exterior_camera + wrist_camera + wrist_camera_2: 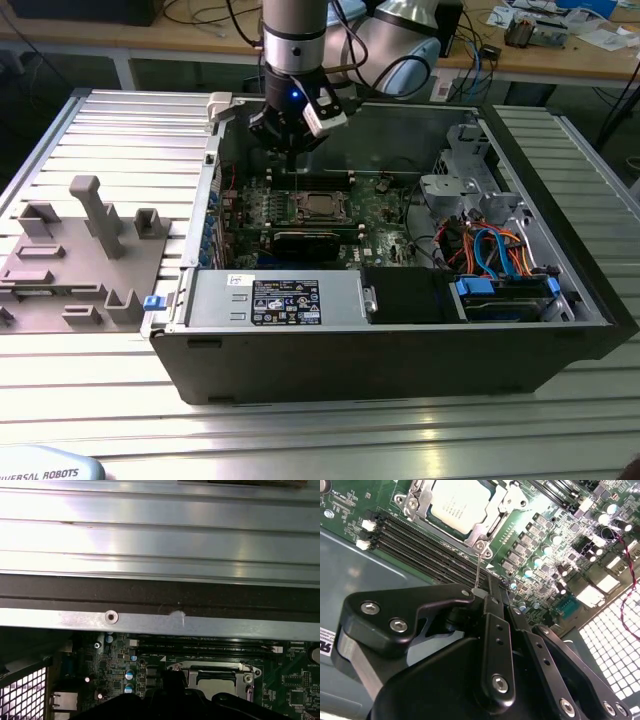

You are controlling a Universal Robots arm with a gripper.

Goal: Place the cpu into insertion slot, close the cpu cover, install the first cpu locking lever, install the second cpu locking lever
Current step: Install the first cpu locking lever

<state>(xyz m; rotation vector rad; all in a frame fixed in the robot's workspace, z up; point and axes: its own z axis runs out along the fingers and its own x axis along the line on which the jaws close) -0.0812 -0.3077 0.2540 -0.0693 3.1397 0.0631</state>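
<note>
Jaws of the black gripper (487, 591) look drawn together, and a thin silver wire lever (478, 570) runs up to their tips; whether they pinch it is hard to make out.

In the exterior view the gripper (290, 150) hangs inside the open black desktop computer case (350, 370), over the green circuit board (545, 540). The cpu cover (476, 534), a thin silver frame plate cut off by the picture edge, lies shut around the cpu (462, 505), a flat silver-grey square chip. Both hide the insertion slot beneath them.
</note>
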